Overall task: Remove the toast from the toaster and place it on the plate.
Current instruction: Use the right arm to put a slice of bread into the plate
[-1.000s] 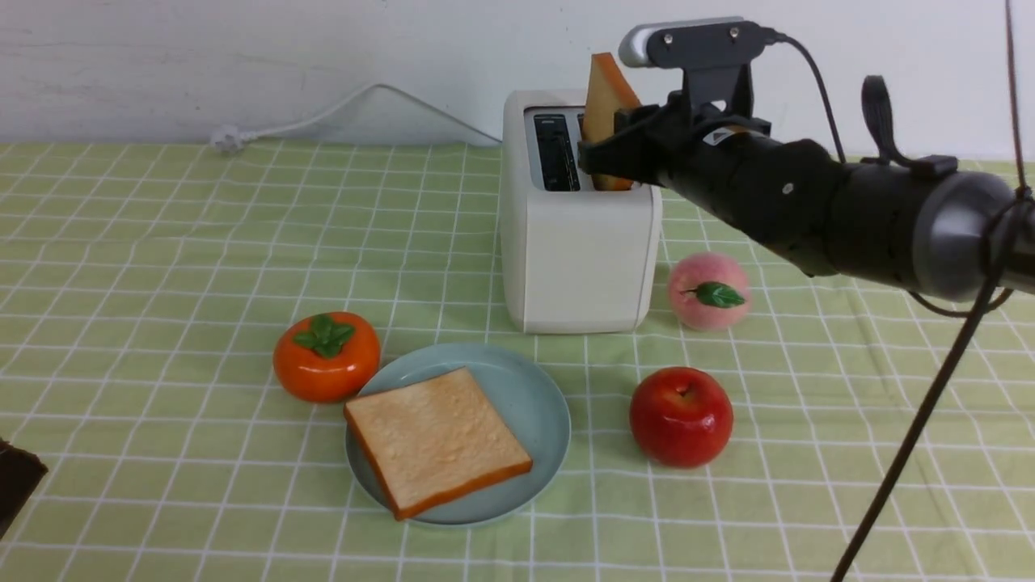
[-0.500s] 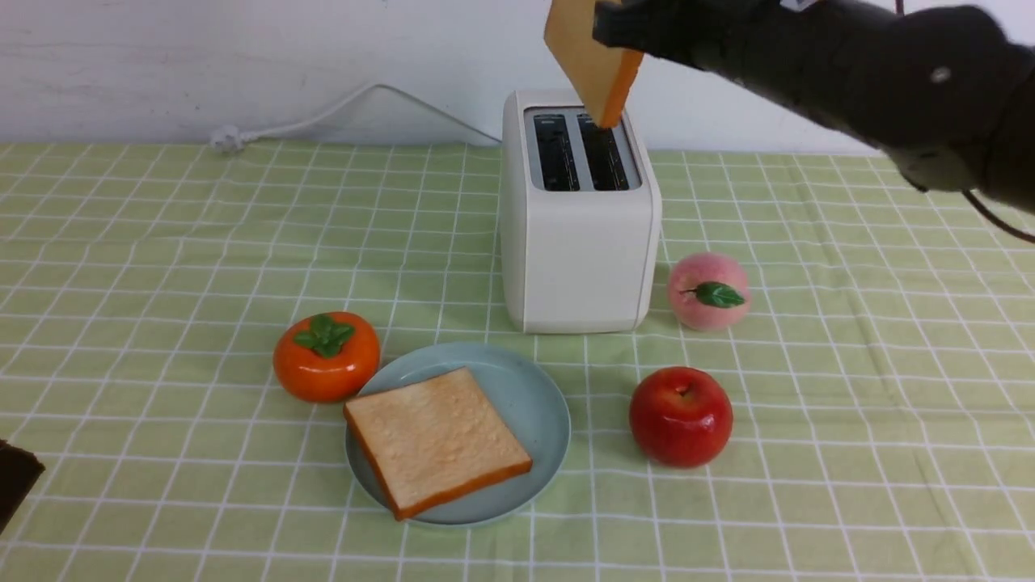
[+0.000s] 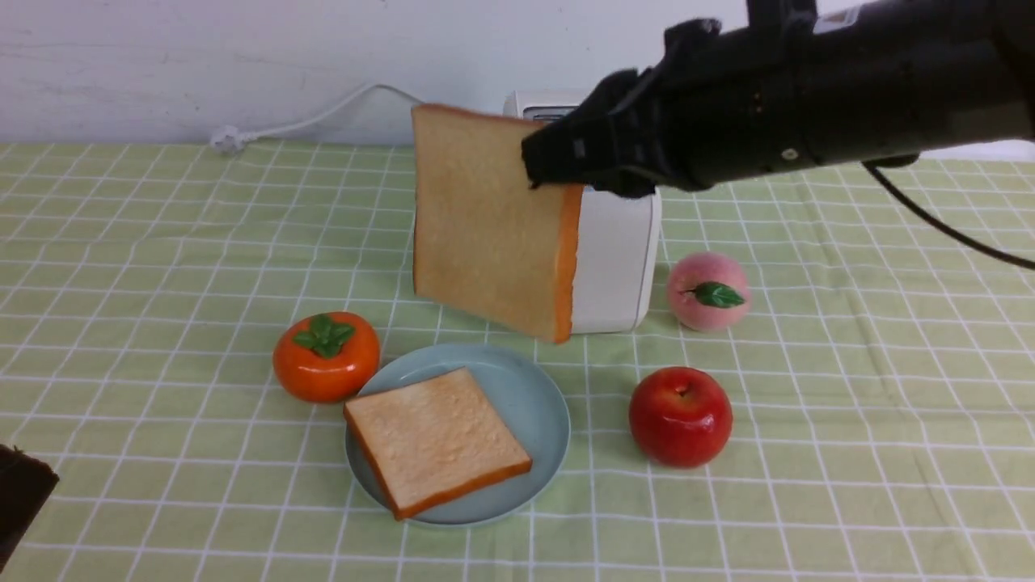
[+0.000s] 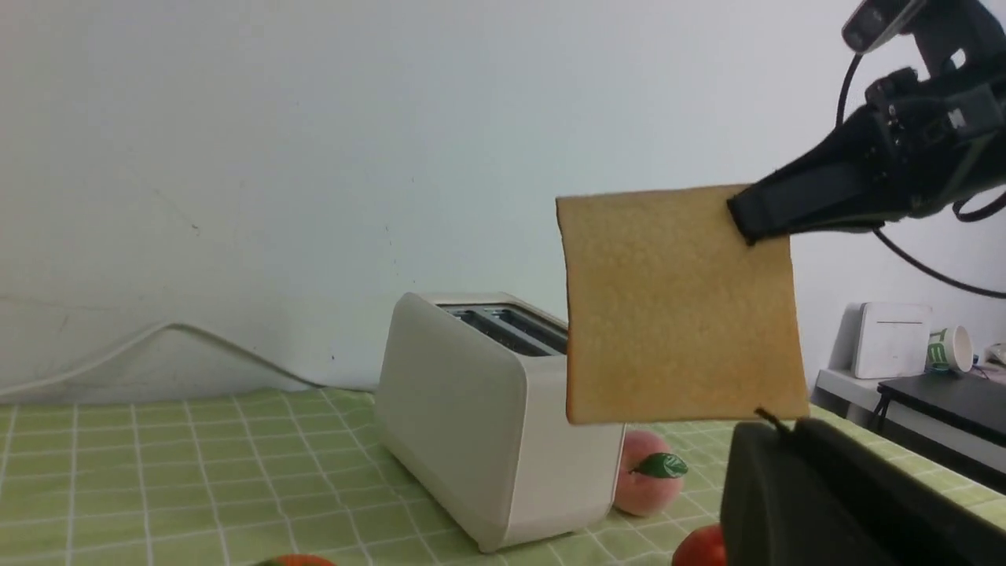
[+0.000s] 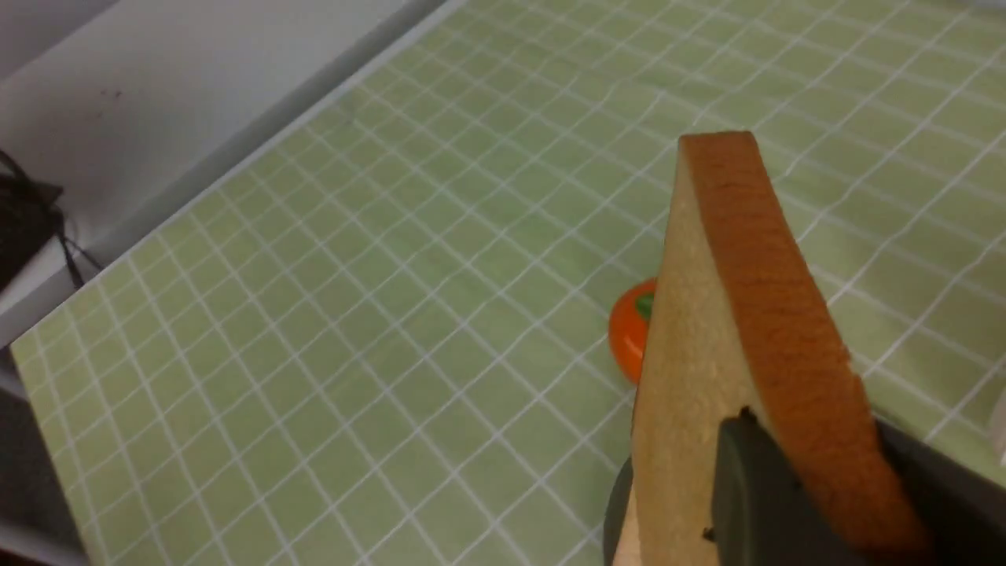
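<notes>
My right gripper (image 3: 558,166) is shut on the top corner of a golden toast slice (image 3: 485,218). The slice hangs upright in the air in front of the cream toaster (image 3: 618,259), above the far edge of the pale blue-green plate (image 3: 538,396). A second toast slice (image 3: 437,440) lies flat on that plate. In the right wrist view the toast (image 5: 731,314) is pinched between dark fingers (image 5: 754,495). The left wrist view shows the hanging toast (image 4: 676,306) and the toaster (image 4: 471,417) with both slots empty. My left gripper (image 4: 786,436) stays shut and holds nothing, well above the table at the near left (image 3: 20,501).
An orange persimmon (image 3: 326,356) sits just left of the plate. A red apple (image 3: 681,416) lies to the plate's right and a pink peach (image 3: 708,291) beside the toaster. The toaster's white cord (image 3: 323,113) runs along the back wall.
My right gripper lifted the toast up out of the toaster slot. It then carried the slice left, down and nearer, to hang in front of the toaster above the plate.
</notes>
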